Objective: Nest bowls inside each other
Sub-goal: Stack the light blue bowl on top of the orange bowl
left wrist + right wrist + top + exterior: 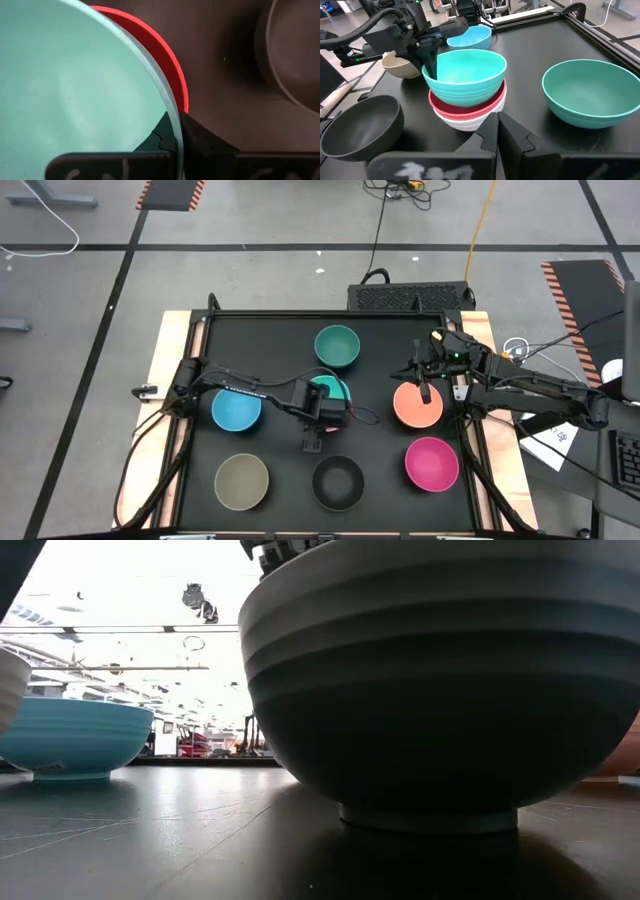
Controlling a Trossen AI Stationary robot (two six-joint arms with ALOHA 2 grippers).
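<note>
High view is showing the left claw (322,418) pinching the rim of the turquoise bowl (465,77), which is held just above a red-pink bowl (467,108) nested in a white bowl (470,121) mid-surface (380,435). Right claw (424,392), fingers together and empty, is hovering at the orange bowl (415,409). Nine bowls are showing, one per colour; no legible writing.

The high view looks straight down on the whole table (200,480) from far above. The low view sits at table height, very near the black bowl (440,690), facing the room behind. The left wrist view is pressed close to the turquoise bowl (75,85). The right wrist view looks across the table and shares this same bowl (466,77).
</note>
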